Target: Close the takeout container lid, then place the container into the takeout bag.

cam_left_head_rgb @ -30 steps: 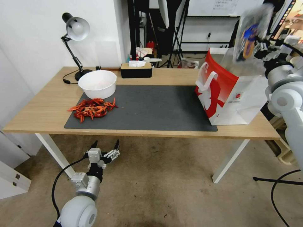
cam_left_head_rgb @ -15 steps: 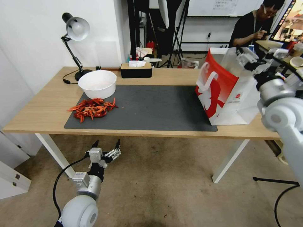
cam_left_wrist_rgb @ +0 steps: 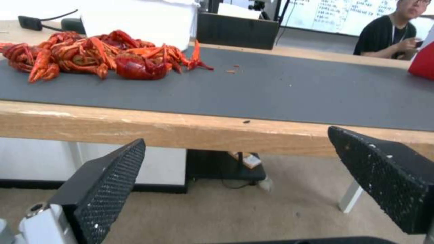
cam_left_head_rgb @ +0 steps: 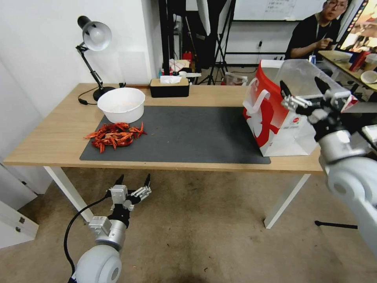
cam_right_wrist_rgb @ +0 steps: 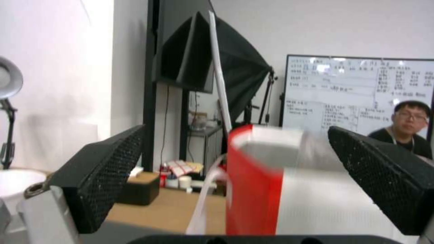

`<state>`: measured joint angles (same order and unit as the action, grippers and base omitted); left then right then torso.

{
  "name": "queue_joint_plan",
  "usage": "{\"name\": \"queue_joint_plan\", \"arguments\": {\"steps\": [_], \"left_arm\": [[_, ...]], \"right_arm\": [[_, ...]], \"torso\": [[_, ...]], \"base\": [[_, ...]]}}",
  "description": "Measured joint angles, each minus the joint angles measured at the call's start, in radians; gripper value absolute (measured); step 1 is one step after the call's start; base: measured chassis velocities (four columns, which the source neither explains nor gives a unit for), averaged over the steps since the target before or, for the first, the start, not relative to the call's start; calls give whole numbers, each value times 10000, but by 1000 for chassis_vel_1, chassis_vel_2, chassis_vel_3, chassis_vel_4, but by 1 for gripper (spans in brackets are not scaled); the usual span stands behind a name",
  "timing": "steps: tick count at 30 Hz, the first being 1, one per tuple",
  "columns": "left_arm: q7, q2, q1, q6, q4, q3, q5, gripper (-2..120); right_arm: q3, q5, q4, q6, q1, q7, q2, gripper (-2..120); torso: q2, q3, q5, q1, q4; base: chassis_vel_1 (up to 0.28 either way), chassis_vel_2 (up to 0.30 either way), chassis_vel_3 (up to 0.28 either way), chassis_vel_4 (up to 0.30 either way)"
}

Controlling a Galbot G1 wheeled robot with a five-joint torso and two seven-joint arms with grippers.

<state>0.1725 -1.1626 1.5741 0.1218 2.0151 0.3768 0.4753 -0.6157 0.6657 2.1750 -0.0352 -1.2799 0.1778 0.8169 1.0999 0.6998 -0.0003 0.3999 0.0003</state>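
the right claw (cam_left_head_rgb: 301,94) hangs spread and empty, the takeout bag (cam_left_head_rgb: 275,118) just beyond its tips. best to back off clear of the bag's handles. the left claw (cam_left_head_rgb: 131,184) hangs spread in front of the worktop (cam_left_head_rgb: 59,137).

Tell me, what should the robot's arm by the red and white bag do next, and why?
Probably pull the right gripper a little further back from the takeout bag and lower it to rest. It is open with nothing between its fingers, just in front of the bag, and no container sits on the table. The left gripper hangs open in front of the table edge.
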Motion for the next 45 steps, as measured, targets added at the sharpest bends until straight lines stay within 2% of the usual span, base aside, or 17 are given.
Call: {"name": "queue_joint_plan", "arguments": {"steps": [2, 4, 5, 7, 8, 10, 12, 13, 20, 45], "left_arm": [[-7, 1, 0, 42, -1, 9, 54, 100], [-6, -14, -21, 175, -6, 35, 53, 100], [-6, -14, -21, 175, -6, 35, 53, 100], [2, -46, -12, 284, -20, 51, 20, 100], [2, -46, -12, 284, -20, 51, 20, 100], [23, -96, 20, 493, -134, 53, -86, 100], [39, -110, 20, 530, -159, 55, -110, 100], [55, -134, 19, 588, -203, 55, -159, 100], [57, -177, -38, 817, -337, 24, -319, 100], [-2, -152, 86, 950, -379, 31, -382, 100]], "right_arm": [[-42, -277, 69, -138, -421, -27, 248, 100], [-116, -914, 147, -540, -1269, -97, 843, 100], [-116, -914, 147, -540, -1269, -97, 843, 100], [-136, -1542, 169, -909, -2083, -188, 1458, 100], [-136, -1542, 169, -909, -2083, -188, 1458, 100], [-16, -2571, -36, -1608, -3238, -262, 2406, 100], [31, -2759, -114, -1768, -3488, -303, 2602, 100], [169, -3102, -312, -2115, -3982, -426, 3024, 100], [699, -3809, -1151, -2980, -4622, -699, 4016, 100], [805, -3654, -1315, -2973, -4459, -820, 4094, 100]], "torso": [[0, 0, 3, 0, -1], [0, 0, 2, 0, -1], [0, 0, 2, 0, -1], [1, 1, 3, 0, -5], [1, 1, 3, 0, -5], [1, 0, 2, 0, -3], [1, 0, 5, 0, -4], [1, 0, 2, -1, -8], [1, 0, 1, -1, -4], [1, 1, 3, 0, -3]], "base": [[0, 0, 0, 0], [0, 0, 0, 0], [0, 0, 0, 0], [0, 0, 0, 0], [0, 0, 0, 0], [0, 0, 0, 0], [0, 0, 0, 0], [0, 0, 0, 0], [0, 0, 0, 0], [0, 0, 0, 0]]}}
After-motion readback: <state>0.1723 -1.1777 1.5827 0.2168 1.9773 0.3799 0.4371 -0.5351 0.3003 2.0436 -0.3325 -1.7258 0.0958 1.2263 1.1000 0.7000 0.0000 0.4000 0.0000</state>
